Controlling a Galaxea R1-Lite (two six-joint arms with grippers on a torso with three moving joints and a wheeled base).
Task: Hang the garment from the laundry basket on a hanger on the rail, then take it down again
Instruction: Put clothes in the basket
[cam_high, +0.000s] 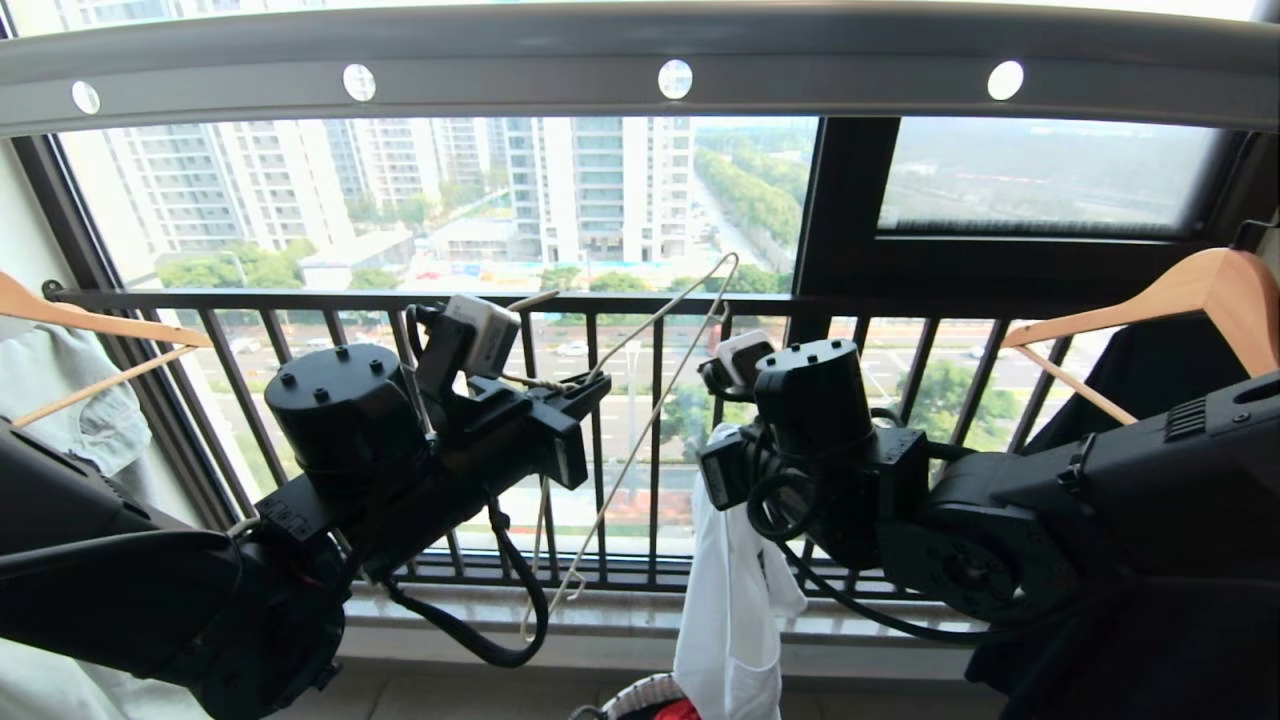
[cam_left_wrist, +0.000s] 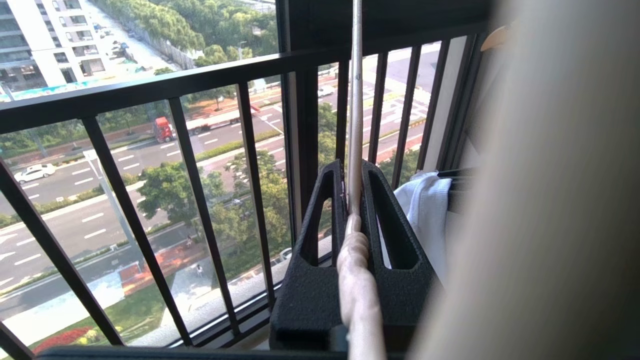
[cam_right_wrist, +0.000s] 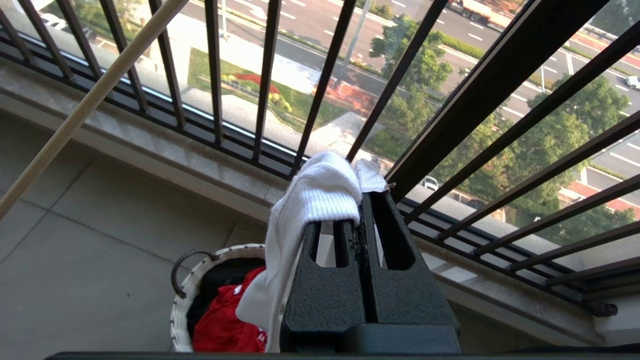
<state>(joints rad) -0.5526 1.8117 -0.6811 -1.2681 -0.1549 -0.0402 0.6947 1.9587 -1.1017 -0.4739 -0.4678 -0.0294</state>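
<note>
Both arms are showing matte black housings with round screw-dotted joint caps and looping black cables; small white-grey camera boxes are sitting near each wrist. The left claw (cam_left_wrist: 354, 200) and right claw (cam_right_wrist: 361, 235) are showing textured black slotted fingers.

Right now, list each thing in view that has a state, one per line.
left gripper: shut on the wire hanger's neck.
wire hanger: off the rail, held tilted before the window railing.
right gripper: shut on the white T-shirt.
white T-shirt: lifted, dangling above the laundry basket.
laundry basket: on the floor, red garment inside.
rail: nothing hung in the stretch shown.
</note>
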